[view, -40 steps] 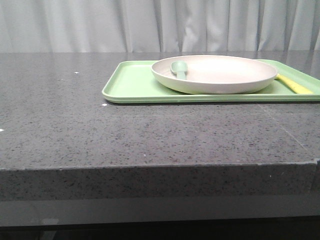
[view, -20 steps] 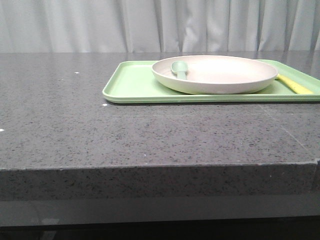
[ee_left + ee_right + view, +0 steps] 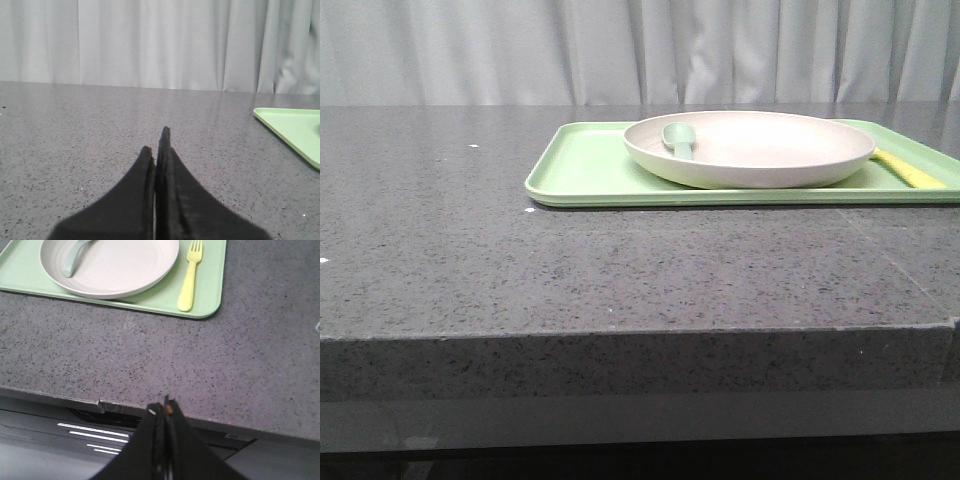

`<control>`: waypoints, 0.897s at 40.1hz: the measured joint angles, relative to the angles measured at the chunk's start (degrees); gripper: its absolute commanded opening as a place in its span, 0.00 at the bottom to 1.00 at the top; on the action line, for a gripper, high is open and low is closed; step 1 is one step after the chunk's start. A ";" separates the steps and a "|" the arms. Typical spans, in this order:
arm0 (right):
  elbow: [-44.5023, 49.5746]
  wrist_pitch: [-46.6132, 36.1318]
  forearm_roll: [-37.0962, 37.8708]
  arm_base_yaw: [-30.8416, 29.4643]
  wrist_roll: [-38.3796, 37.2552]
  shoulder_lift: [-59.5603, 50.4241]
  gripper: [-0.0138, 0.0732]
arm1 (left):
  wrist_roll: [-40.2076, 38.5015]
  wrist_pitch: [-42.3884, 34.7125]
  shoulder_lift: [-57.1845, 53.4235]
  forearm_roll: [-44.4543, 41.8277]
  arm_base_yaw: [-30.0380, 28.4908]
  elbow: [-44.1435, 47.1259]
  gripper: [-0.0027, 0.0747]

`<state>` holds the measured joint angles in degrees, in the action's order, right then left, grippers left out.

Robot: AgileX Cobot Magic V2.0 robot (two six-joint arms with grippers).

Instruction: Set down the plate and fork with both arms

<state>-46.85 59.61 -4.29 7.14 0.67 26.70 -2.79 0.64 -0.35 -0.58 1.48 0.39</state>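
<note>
Nothing on the table has been picked up yet, as far as I can judge. The plate [image 3: 750,148] sits on the light green tray [image 3: 582,170], which lies toward the far right part of the tabletop [image 3: 520,260], and a teal spoon [image 3: 677,139] rests in the plate's bowl with its handle leaning over toward the rim. The fork [image 3: 189,277] lies flat on the tray floor just beside the plate, on the side nearer the table's right edge, tines pointing toward the far edge and handle toward the near edge. That layout looks like a starting arrangement: both pieces gathered on the tray, each reachable from its own side, with the fork's handle free to be taken.

The right gripper [image 3: 163,412] has its two black fingers pressed together with nothing between them. It hangs just off the table's near edge, above the front lip, so the fork and plate are well ahead of it across a bare stretch of stone, the fork almost straight ahead and the plate off to one side.

The left gripper [image 3: 158,145] is likewise pinched closed and empty. It sits low over the left part of the table, pointing toward the far edge; only a corner of the tray shows from there, well off toward the right edge, and the plate itself is out of that view.
</note>
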 measured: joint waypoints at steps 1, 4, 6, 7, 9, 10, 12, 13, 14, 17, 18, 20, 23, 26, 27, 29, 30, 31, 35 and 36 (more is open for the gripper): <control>0.00 0.00 -0.10 0.00 -0.10 0.00 0.08 | 0.00 0.00 0.00 0.00 0.00 0.00 0.01; 0.00 0.00 -0.10 0.00 -0.10 0.00 0.08 | 0.00 -0.08 0.00 0.00 0.00 0.00 0.01; 0.00 0.00 -0.10 0.00 -0.10 0.00 0.08 | 0.00 -0.08 0.00 0.00 0.00 0.00 0.01; 0.00 0.00 -0.10 0.00 -0.10 0.00 0.08 | 0.00 -0.08 0.00 0.00 0.00 0.00 0.01; 0.00 0.00 -0.10 0.00 -0.10 0.00 0.08 | 0.00 -0.08 0.00 0.00 0.00 0.00 0.01; 0.00 0.00 -0.10 0.00 -0.10 0.00 0.08 | 0.00 -0.08 0.00 0.00 0.00 0.00 0.01; 0.00 0.00 -0.10 0.00 -0.10 0.00 0.08 | 0.00 -0.08 0.00 0.00 0.00 0.00 0.01; 0.00 0.00 -0.10 0.00 -0.10 0.00 0.08 | 0.00 -0.08 0.00 0.00 0.00 0.00 0.01; 0.00 0.00 -0.10 0.00 -0.10 0.00 0.08 | 0.00 -0.08 0.00 0.00 0.00 0.00 0.01; 0.00 0.00 -0.10 0.00 -0.10 0.00 0.08 | 0.00 -0.08 0.00 0.00 0.00 0.00 0.01; 0.00 0.00 -0.10 0.00 -0.10 0.00 0.08 | 0.00 -0.08 0.00 0.00 0.00 0.00 0.01; 0.00 0.00 -0.10 0.00 -0.10 0.00 0.08 | 0.00 -0.08 0.00 0.09 0.00 0.00 0.01; 0.00 0.00 -0.20 0.00 -0.10 0.00 0.08 | 0.00 -0.08 0.00 0.09 0.00 0.00 0.01; 0.00 0.02 -0.20 0.00 -0.10 0.00 0.08 | 0.00 -0.08 0.00 0.09 0.00 0.00 0.01; 0.00 0.02 -0.20 0.00 -0.10 0.00 0.08 | 0.00 -0.08 0.00 0.09 0.00 0.00 0.01; 0.00 0.02 -0.20 0.00 -0.10 0.00 0.08 | 0.00 -0.08 0.00 0.09 0.00 0.00 0.01; 0.00 0.02 -0.20 0.00 -0.10 0.00 0.08 | 0.00 -0.19 0.00 0.09 0.00 0.00 0.01; 0.00 0.02 -0.20 0.00 -0.10 0.00 0.08 | 0.00 -0.13 0.00 0.09 0.00 0.00 0.01; 1.99 -1.05 -0.20 0.00 -0.10 -1.78 0.08 | 0.00 -0.22 0.00 0.09 0.00 0.00 0.01; 2.66 -1.45 -0.09 -0.24 -0.10 -2.45 0.08 | 0.00 -0.22 0.00 0.09 0.00 0.00 0.01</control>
<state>-44.19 58.16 -4.38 6.91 0.57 24.25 -2.79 0.42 -0.35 -0.49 1.48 0.39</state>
